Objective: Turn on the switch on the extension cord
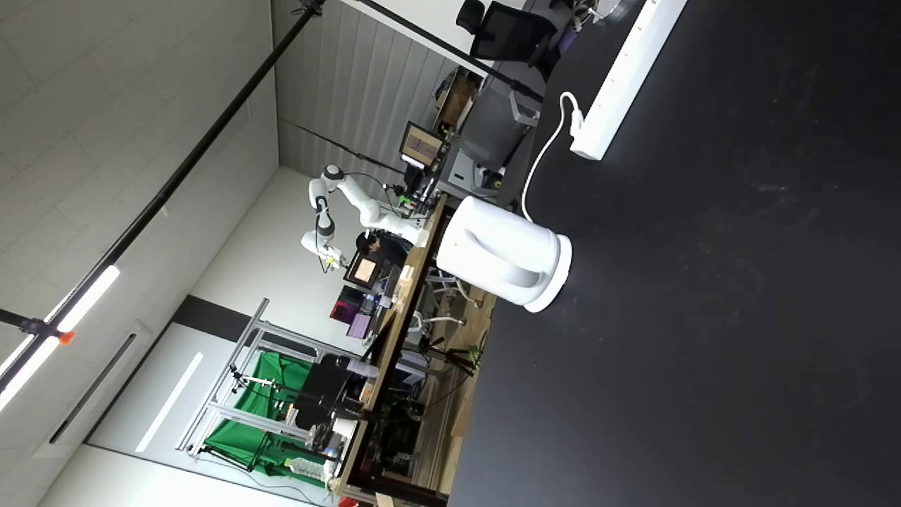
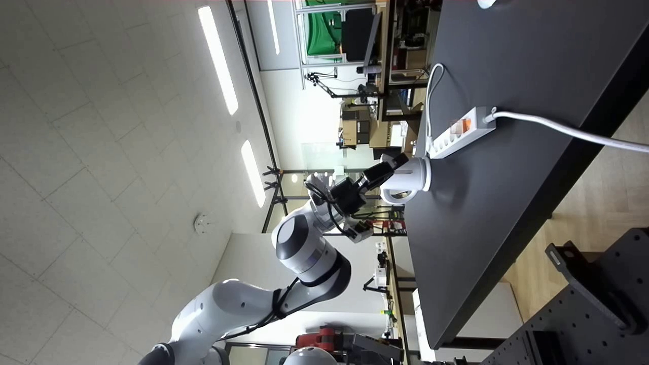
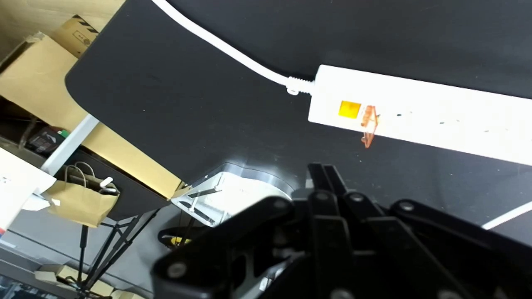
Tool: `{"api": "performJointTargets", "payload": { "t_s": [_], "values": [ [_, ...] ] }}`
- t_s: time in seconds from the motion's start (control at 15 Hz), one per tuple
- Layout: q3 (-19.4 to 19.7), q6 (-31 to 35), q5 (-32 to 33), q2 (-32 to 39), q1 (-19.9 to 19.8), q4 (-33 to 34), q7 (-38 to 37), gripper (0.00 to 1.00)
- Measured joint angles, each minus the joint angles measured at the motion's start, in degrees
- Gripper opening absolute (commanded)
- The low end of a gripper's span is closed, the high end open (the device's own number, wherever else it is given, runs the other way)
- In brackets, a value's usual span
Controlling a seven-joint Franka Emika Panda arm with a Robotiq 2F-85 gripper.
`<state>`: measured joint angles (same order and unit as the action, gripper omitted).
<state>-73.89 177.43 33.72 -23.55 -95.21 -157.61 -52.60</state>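
The extension cord, a long white bar, lies on the dark table in both exterior views point(image 1: 626, 81) point(image 2: 462, 139) and at the right of the wrist view point(image 3: 449, 110). Its yellow-orange switch point(image 3: 349, 109) is near the end where the thick white cable point(image 3: 232, 52) enters. A clear orange flap point(image 3: 369, 122) stands open beside the switch. My gripper point(image 3: 322, 168) is shut and empty. In the wrist view its fingertips appear below the switch, apart from the bar. In an exterior view the gripper point(image 2: 400, 161) is above the table, in front of the white kettle.
A white kettle stands on the table in both exterior views point(image 1: 503, 253) point(image 2: 410, 177). A thin white cord point(image 1: 545, 151) is plugged into the bar; a white cord also shows in the wrist view point(image 3: 507, 216). The table's edge point(image 3: 133, 145) curves at left in the wrist view.
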Motion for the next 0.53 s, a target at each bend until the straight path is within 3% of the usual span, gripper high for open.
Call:
{"api": "performJointTargets", "payload": {
  "t_s": [0.27, 0.53],
  "values": [
    [-3.4, 5.9, -1.4, -1.4, -3.6, 0.0, -0.6, 0.0],
    [-10.7, 10.3, -4.1, -1.8, -10.9, 0.7, -0.6, 0.0]
  ]
}}
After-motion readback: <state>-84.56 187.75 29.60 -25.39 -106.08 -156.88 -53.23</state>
